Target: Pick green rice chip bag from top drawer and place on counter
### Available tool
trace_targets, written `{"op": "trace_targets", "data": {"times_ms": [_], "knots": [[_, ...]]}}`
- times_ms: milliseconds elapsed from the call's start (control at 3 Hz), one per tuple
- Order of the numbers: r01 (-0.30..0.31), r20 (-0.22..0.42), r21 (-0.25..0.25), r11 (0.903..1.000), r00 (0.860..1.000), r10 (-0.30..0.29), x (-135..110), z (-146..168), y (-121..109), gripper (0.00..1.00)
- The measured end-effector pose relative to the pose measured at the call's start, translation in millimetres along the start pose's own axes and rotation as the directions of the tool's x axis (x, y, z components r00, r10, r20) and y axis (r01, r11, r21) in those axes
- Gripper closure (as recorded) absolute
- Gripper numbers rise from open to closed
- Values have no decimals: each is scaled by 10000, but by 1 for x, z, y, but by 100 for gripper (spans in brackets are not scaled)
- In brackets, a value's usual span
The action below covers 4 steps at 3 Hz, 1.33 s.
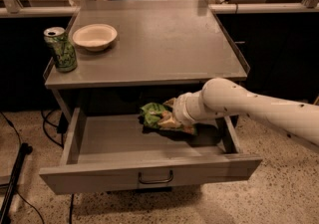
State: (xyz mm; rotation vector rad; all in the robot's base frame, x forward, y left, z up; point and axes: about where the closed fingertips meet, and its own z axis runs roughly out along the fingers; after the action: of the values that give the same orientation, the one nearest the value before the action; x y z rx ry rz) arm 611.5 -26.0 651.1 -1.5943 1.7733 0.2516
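The green rice chip bag [153, 115] is a crinkled bright-green bag at the back middle of the open top drawer [149, 175]. My white arm reaches in from the right, under the counter [159, 44]. My gripper [173, 118] is at the bag's middle and touches it. The wrist and the bag hide where they meet. A dark shadow lies under the bag and gripper on the drawer floor. The drawer's dark pull handle [155, 178] faces me at the front centre.
A green-patterned drink can [60, 49] stands at the counter's left front corner. A shallow cream bowl [94, 36] sits just behind and right of it. A black stand leg [12, 183] and cables lie on the floor at the left.
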Motion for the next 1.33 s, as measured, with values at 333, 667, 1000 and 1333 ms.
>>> {"op": "trace_targets", "data": {"times_ms": [333, 667, 1000, 1333], "knots": [[-48, -139, -54, 10000, 9999, 47, -4, -36, 11, 100], [3, -392, 132, 9999, 9992, 2, -13, -79, 16, 100], [280, -787, 515, 9983, 9966, -239, -37, -137, 7, 100], [1066, -1336, 964, 9896, 9866, -932, -83, -199, -23, 100]]}}
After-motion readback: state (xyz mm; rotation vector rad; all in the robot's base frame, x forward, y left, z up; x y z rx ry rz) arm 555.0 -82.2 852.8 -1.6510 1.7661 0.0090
